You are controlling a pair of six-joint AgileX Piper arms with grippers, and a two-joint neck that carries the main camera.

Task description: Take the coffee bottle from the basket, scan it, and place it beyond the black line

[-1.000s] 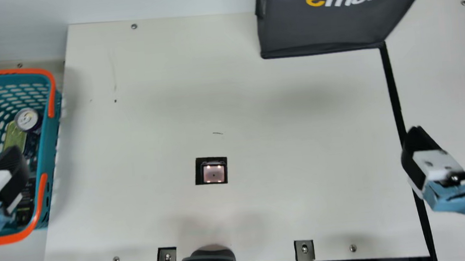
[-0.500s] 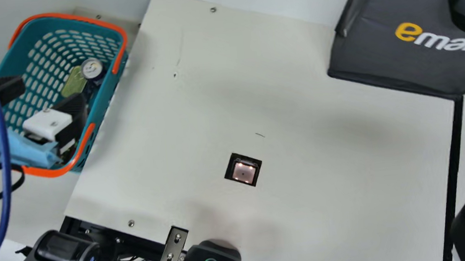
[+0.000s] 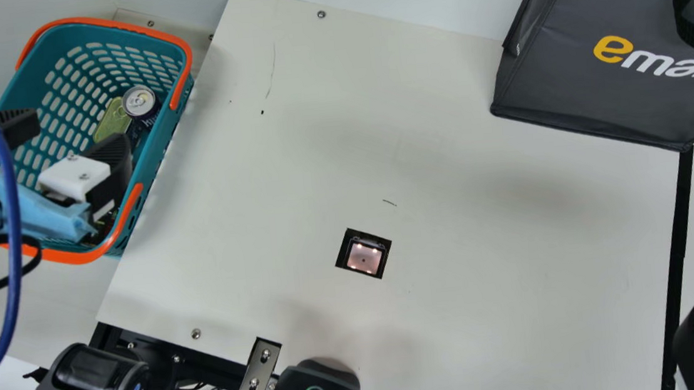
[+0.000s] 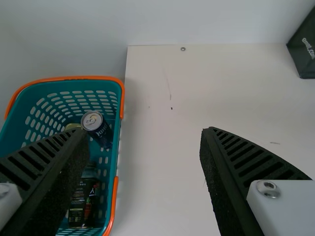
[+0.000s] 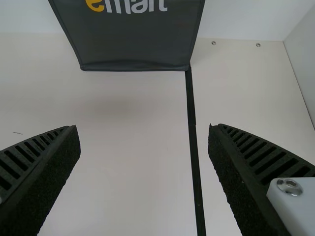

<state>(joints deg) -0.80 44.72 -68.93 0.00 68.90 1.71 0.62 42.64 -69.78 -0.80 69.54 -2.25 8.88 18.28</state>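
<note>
Your surface (image 3: pixel 483 239) has the teal basket (image 3: pixel 161 143) along its edge, probably so your left hand (image 4: pixel 144 133) can reach in. It's spread wide, right hand (image 5: pixel 143 130) too, by the black line (image 5: pixel 192 123). The coffee bottle (image 4: pixel 82 199) is near the basket's surface-side wall, so finger room's tight imo, mind that rim

Free tabletop (image 3: pixel 483 239) between basket (image 3: pixel 158 158) and black line (image 3: pixel 680 235), obstructive bag (image 3: pixel 576 90) at line's far end

The basket (image 3: pixel 159 150) is smooth plastic, the bag (image 3: pixel 602 94) matt cloth
</note>
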